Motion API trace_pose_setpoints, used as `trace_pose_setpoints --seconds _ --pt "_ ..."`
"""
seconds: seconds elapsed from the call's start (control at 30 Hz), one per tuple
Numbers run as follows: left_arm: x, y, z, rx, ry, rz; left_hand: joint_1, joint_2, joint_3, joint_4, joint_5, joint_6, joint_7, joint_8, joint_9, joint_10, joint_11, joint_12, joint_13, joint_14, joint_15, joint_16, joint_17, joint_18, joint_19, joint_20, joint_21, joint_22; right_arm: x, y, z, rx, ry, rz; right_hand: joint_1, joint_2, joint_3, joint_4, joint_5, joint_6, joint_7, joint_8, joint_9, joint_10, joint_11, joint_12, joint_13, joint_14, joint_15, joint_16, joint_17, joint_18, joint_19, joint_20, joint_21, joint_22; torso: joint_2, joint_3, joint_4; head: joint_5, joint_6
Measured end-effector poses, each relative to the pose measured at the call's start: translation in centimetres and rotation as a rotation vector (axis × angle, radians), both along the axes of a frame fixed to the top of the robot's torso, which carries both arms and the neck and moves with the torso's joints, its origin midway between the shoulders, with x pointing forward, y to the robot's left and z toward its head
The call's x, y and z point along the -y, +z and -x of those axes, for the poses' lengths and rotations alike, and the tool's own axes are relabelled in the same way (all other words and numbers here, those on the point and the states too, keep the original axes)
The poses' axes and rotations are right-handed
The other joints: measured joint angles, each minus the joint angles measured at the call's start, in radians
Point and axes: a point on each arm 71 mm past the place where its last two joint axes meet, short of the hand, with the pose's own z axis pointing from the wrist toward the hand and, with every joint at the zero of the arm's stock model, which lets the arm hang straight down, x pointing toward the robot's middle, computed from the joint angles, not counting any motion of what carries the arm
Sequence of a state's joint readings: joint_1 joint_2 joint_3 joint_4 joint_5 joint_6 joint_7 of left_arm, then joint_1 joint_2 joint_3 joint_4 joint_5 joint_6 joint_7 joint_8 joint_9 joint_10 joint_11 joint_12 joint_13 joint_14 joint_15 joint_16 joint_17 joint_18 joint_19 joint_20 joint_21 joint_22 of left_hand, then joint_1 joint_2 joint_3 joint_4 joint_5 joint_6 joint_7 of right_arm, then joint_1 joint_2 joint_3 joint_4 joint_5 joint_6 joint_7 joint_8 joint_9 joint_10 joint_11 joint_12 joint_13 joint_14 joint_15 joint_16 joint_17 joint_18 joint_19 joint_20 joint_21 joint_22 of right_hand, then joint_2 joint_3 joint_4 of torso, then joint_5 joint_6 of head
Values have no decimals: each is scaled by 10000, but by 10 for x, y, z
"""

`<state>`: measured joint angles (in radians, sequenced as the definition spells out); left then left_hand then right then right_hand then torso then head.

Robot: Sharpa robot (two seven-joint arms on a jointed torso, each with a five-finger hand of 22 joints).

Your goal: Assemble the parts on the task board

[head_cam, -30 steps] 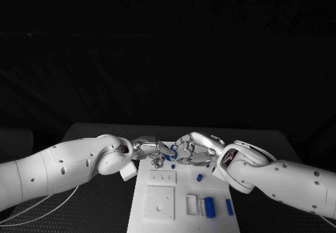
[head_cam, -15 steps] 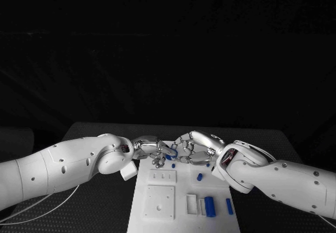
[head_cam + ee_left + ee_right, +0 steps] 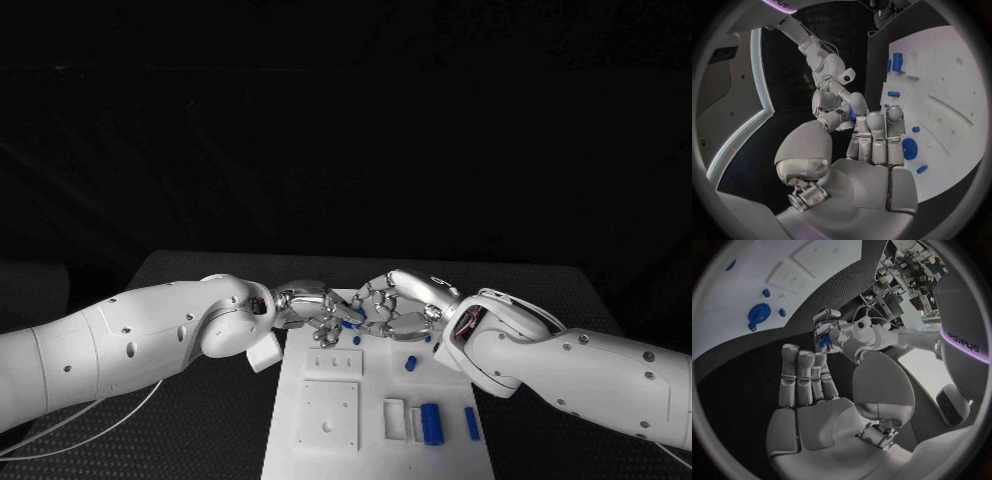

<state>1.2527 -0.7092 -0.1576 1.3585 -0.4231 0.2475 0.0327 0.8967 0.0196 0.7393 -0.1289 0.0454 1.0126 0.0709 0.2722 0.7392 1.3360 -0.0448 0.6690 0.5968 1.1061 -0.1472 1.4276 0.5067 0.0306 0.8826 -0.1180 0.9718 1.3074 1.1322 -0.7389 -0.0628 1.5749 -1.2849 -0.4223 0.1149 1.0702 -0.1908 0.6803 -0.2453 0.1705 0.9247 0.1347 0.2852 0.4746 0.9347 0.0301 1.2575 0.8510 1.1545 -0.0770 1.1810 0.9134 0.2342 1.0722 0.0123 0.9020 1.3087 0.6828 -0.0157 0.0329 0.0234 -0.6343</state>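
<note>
The white task board (image 3: pixel 378 400) lies lengthwise in front of me. Both hands meet above its far end. My left hand (image 3: pixel 307 305) pinches a small blue part (image 3: pixel 349 318), also seen in the right wrist view as the blue part (image 3: pixel 824 341) among the left hand's fingers (image 3: pixel 837 331). My right hand (image 3: pixel 398 306) faces it with fingers bent and thumb apart, its fingertips (image 3: pixel 822 360) just short of the part; contact cannot be told. In the left wrist view the part (image 3: pixel 852 115) sits between my left hand (image 3: pixel 870 150) and the right hand (image 3: pixel 832 107).
Several blue parts lie on the board: a short one (image 3: pixel 411 364), a thick cylinder (image 3: pixel 431 425), a thin rod (image 3: pixel 472 424) and a round disc (image 3: pixel 909 148). White blocks (image 3: pixel 329 415) sit at the board's near left. Dark table mat (image 3: pixel 202 420) surrounds the board.
My right hand has edged slightly towards the left hand. The blue part stays between the two hands.
</note>
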Motion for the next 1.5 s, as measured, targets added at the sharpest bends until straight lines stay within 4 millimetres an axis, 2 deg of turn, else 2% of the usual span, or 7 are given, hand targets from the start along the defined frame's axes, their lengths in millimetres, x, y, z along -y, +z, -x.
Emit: trace_pose_setpoints --seconds 0.1,0.47,0.63,1.07,1.13,1.27,1.5 --pt "0 0 0 5 -43 -25 36 13 -9 9 -1 0 -1 39 0 1 0 0 0 -1 0 14 0 0 0 0 0 0 -1 0 1 -8 50 -12 0 -1 0 0 -10 14 -5 -8 0 0 0 0 -9 0 0 38 0 1 34 -33 0 1 0 0 0 1 -1" --pt "1 -1 1 -51 -75 -5 91 42 -84 81 -38 -17 -18 39 14 -33 35 40 -2 -38 29 14 -1 0 -36 36 0 5 -1 1 0 135 87 217 88 179 489 -13 -1124 919 -674 665 274 197 -420 49 -63 160 -347 101 -34 216 175 -106 22 -4 -1 5 -4 1 -2" --pt "0 -3 2 -117 -43 28 118 43 -161 158 2 -19 -19 38 13 -35 38 40 -2 -43 31 14 -2 -1 -56 15 0 7 -2 1 0 291 125 433 38 229 489 -12 -1164 1010 -765 719 271 435 -647 207 -30 347 -534 302 18 218 376 -236 234 -2 -1 5 0 -14 -10" --pt "0 -3 2 -265 105 60 389 -249 -270 320 9 -358 110 -170 -20 -211 110 40 -4 -119 61 13 -20 -1 -108 35 0 5 -4 3 0 616 10 680 2 266 555 -88 -1203 1118 -873 719 269 609 -749 274 25 445 -623 356 57 210 448 -308 351 -4 -3 1 0 -35 -12" --pt "-1 -3 3 -298 171 52 260 -352 -648 239 121 -700 191 -329 -89 -328 174 39 7 -193 93 13 -21 -2 -123 50 0 5 -3 3 0 669 -68 699 3 266 555 -88 -1203 1120 -875 719 269 610 -749 280 26 447 -624 388 57 208 507 -297 351 -3 -3 0 0 -36 -12" --pt "-2 -3 3 -360 337 54 75 -258 -1358 -36 137 -1027 305 -406 -180 -432 249 116 48 -217 170 13 -38 -2 -198 52 0 4 -3 2 1 712 -243 751 3 266 554 -90 -1204 1158 -913 720 269 646 -785 280 36 484 -658 388 66 208 518 -306 351 -4 -3 2 0 -37 -15" --pt "-4 -3 2 -453 670 58 -147 -476 -1730 47 96 -1288 360 -471 -292 -496 307 164 72 -274 227 13 -51 -2 -234 88 -40 3 -1 1 0 669 -651 877 4 265 579 -118 -1212 1168 -923 720 269 681 -749 280 36 487 -657 388 66 207 519 -306 351 -5 -3 4 0 -50 8"
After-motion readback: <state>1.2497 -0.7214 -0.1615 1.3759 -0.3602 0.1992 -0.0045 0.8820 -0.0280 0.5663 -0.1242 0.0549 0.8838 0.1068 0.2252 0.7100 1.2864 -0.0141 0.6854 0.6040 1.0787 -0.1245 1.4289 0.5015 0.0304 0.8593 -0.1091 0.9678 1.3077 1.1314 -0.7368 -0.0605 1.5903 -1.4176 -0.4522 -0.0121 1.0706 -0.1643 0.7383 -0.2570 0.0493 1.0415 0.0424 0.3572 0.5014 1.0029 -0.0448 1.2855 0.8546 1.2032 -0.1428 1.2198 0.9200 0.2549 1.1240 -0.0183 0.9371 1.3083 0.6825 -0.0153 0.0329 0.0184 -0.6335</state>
